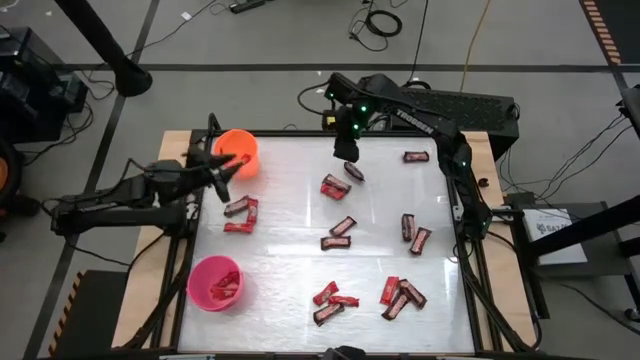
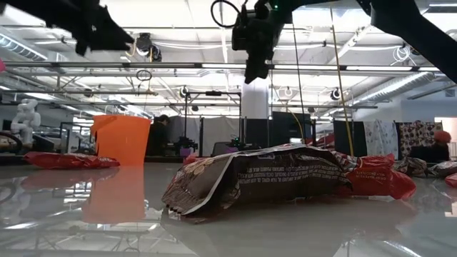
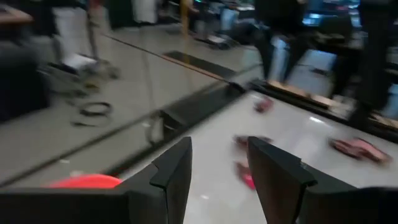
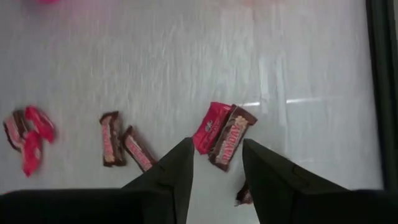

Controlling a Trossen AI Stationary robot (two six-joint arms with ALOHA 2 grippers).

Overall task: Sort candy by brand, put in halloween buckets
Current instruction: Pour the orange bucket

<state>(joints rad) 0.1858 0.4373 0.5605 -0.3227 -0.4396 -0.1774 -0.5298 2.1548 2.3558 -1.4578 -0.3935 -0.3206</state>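
Observation:
The orange bucket (image 1: 238, 152) stands at the table's far left; the pink bucket (image 1: 215, 283), with red candy inside, stands near left. My left gripper (image 1: 232, 165) hovers open at the orange bucket's rim (image 3: 84, 182), with nothing between its fingers (image 3: 217, 180). My right gripper (image 1: 347, 153) hangs open above the far middle of the table, over a dark candy bar (image 1: 354, 172) whose end shows by its fingers (image 4: 244, 194). A red and a brown bar (image 4: 224, 134) lie side by side just nearer and to the left of it. Other red and brown bars lie flat across the table.
Candy lies in loose groups: three bars near the left gripper (image 1: 241, 208), a few mid-table (image 1: 340, 232), several at the near right (image 1: 400, 295), one far right (image 1: 416, 157). A brown wrapper (image 2: 271, 178) fills the low view. Open white tabletop lies between the groups.

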